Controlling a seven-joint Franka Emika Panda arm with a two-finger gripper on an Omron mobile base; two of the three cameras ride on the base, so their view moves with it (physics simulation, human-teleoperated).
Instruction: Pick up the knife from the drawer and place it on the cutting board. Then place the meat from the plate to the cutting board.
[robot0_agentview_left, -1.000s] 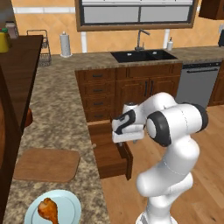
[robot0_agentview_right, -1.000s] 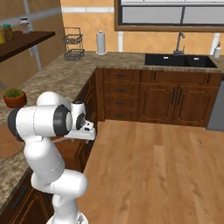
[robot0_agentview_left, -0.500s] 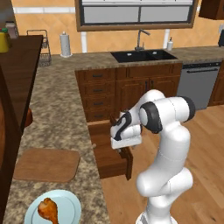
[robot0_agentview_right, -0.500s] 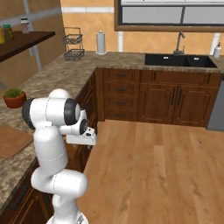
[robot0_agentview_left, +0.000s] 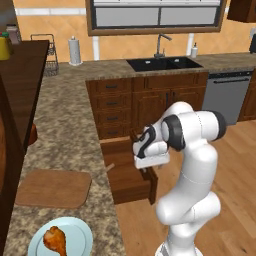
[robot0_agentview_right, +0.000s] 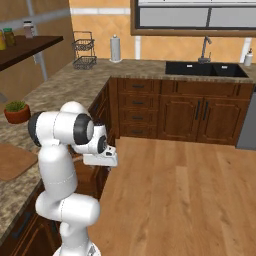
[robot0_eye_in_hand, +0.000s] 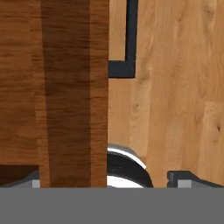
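Observation:
The drawer (robot0_agentview_left: 127, 172) stands pulled out from the cabinets under the counter edge, its flat front panel (robot0_eye_in_hand: 65, 87) seen from above in the hand view. My gripper (robot0_agentview_left: 148, 170) hangs just over that front panel, and its fingertips (robot0_eye_in_hand: 183, 177) stand wide apart, open and holding nothing. A thin pale sliver (robot0_agentview_left: 109, 167) shows at the drawer's counter side; I cannot tell whether it is the knife. The cutting board (robot0_agentview_left: 52, 187) lies bare on the counter. Nearer the camera, the meat (robot0_agentview_left: 56, 239) rests on the pale blue plate (robot0_agentview_left: 80, 235).
A dark bar handle (robot0_eye_in_hand: 127, 43) juts from the panel over the wooden floor (robot0_eye_in_hand: 175, 87). Closed drawers (robot0_agentview_left: 112, 102) and the sink (robot0_agentview_left: 165, 63) lie behind. A potted plant (robot0_agentview_right: 17, 111) sits beyond the board (robot0_agentview_right: 12, 160). My own arm stands right of the drawer.
The hand has come down from above the drawer to just over its front panel, and the elbow has swung out to the right. The drawer has moved slightly further out; board and plate have not moved.

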